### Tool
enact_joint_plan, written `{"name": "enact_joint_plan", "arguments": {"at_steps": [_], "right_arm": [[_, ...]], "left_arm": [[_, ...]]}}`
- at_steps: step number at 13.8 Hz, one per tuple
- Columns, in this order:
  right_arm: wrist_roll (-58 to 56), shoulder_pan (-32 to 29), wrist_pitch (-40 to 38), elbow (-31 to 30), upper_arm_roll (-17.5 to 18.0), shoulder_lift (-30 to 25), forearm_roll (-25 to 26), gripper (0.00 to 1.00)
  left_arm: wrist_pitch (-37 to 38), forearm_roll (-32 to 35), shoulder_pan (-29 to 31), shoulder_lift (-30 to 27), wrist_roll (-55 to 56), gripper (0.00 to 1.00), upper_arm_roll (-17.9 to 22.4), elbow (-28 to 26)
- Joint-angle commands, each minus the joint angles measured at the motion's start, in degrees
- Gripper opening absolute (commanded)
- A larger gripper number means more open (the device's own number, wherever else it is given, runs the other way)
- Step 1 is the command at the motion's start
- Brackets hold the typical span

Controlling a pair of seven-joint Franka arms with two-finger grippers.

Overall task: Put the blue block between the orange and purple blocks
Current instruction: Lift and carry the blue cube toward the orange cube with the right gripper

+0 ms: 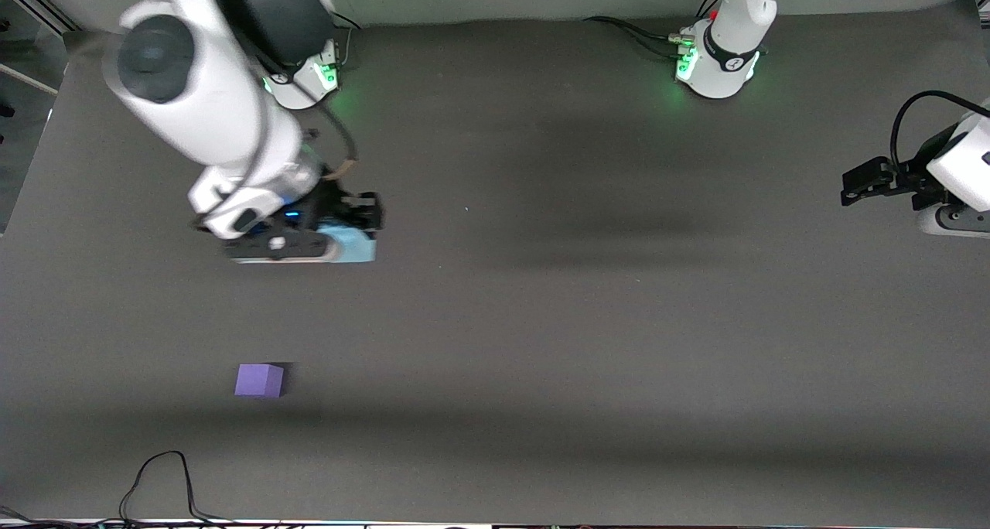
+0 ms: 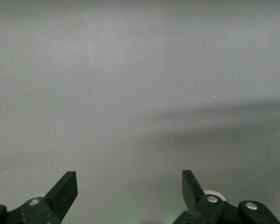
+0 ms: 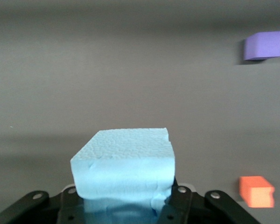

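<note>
My right gripper is shut on the blue block, a light sky-blue foam cube that fills the near part of the right wrist view. It holds the block over the table toward the right arm's end. The purple block lies on the table nearer to the front camera and also shows in the right wrist view. The orange block shows only in the right wrist view; in the front view the right arm hides it. My left gripper is open and empty at the left arm's end of the table, where that arm waits.
The dark grey table bears nothing else that I can see. A black cable loops at its edge nearest the front camera. The left wrist view shows only bare table between the open fingers.
</note>
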State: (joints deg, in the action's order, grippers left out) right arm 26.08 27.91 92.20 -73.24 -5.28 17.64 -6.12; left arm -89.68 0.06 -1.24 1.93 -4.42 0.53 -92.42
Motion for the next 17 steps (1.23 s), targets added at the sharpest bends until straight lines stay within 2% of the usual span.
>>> {"name": "enact_joint_plan", "arguments": {"at_steps": [1,4,6,7,9,12,17], "right_arm": [[-8.0,-8.4,-2.7,-5.0,1.2,-5.5,-0.8,0.50],[-17.0,-22.4,-3.0,-13.0,6.8,-12.2,-0.6,0.50],[-22.7,-33.0,-3.0,-16.6,12.1,-14.7,-0.5,0.51],[-23.8,-34.7,-3.2,-17.5,12.2,-15.0,-0.4,0.52],[-26.2,-34.7,-2.5,-18.9,10.0,-14.9,-0.3,0.52],[-26.8,-34.7,1.8,-22.6,8.7,-14.0,-0.3,0.52],[-27.0,-32.7,17.2,-32.5,8.8,-9.0,-0.4,0.52]], "left_arm": [[0.5,0.6,0.3,-0.9,0.0,1.00,-0.3,-0.1],[0.6,0.6,0.4,-1.2,-0.2,1.00,0.1,-0.1],[0.7,0.6,0.4,-1.3,-0.2,1.00,0.1,-0.1],[0.8,0.6,0.4,-1.4,-0.2,1.00,0.1,-0.1],[0.8,0.6,0.4,-1.4,-0.2,1.00,0.0,-0.1],[1.0,0.6,0.4,-1.4,-0.2,1.00,0.0,-0.1],[1.0,0.6,0.4,-1.4,-0.2,1.00,0.0,-0.1]]}}
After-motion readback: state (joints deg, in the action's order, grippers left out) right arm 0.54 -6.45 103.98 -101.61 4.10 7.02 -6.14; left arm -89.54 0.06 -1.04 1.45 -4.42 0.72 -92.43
